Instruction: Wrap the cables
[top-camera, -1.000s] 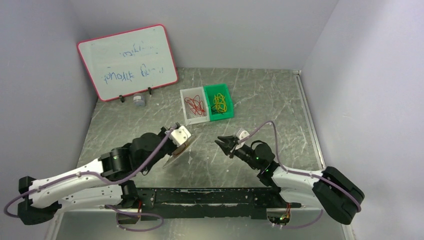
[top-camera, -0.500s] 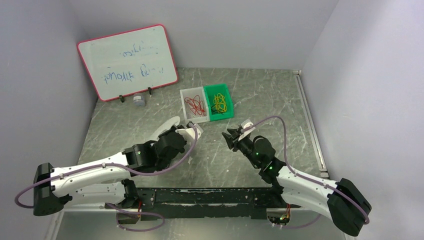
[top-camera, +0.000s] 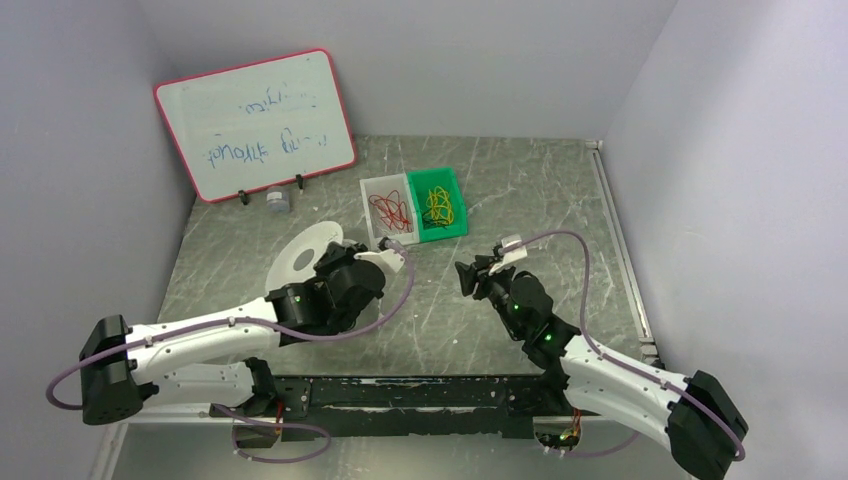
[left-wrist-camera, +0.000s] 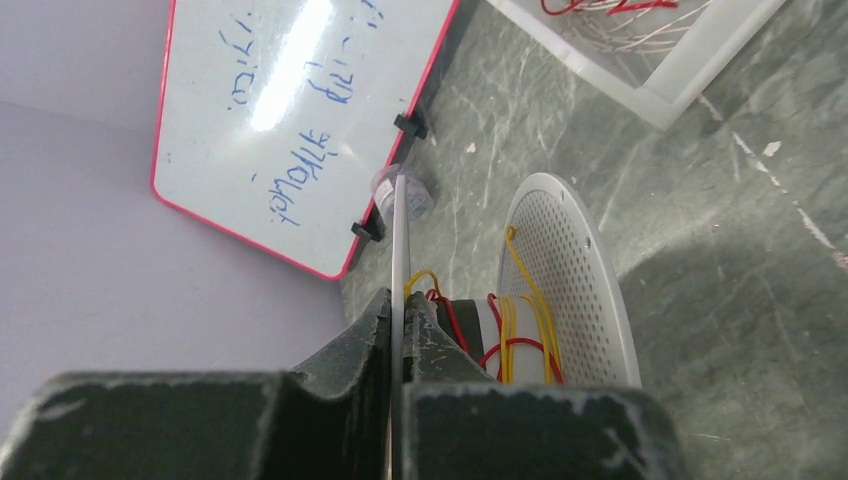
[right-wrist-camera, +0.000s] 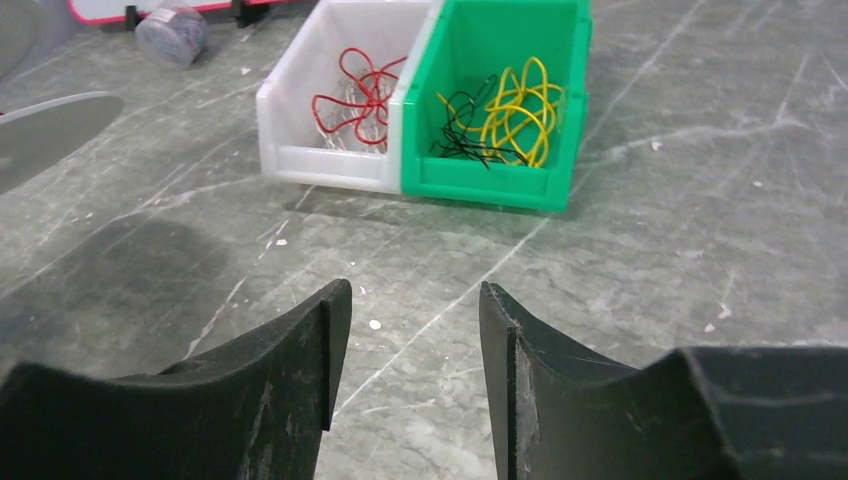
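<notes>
Left gripper (left-wrist-camera: 396, 335) clamps flange of white spool (left-wrist-camera: 572, 262) wound with red, yellow cables (left-wrist-camera: 506, 345). Right gripper (right-wrist-camera: 412, 345) parted, empty, facing two bins (right-wrist-camera: 480, 185) near far edge of table (top-camera: 540, 190).

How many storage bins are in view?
2. A white bin holding red cables and, touching its side, a green bin holding yellow and black cables. None seems hidden.

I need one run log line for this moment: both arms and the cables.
left fingers: shut on spool | right fingers: open, empty | cables: some on spool, rest in bins
</notes>
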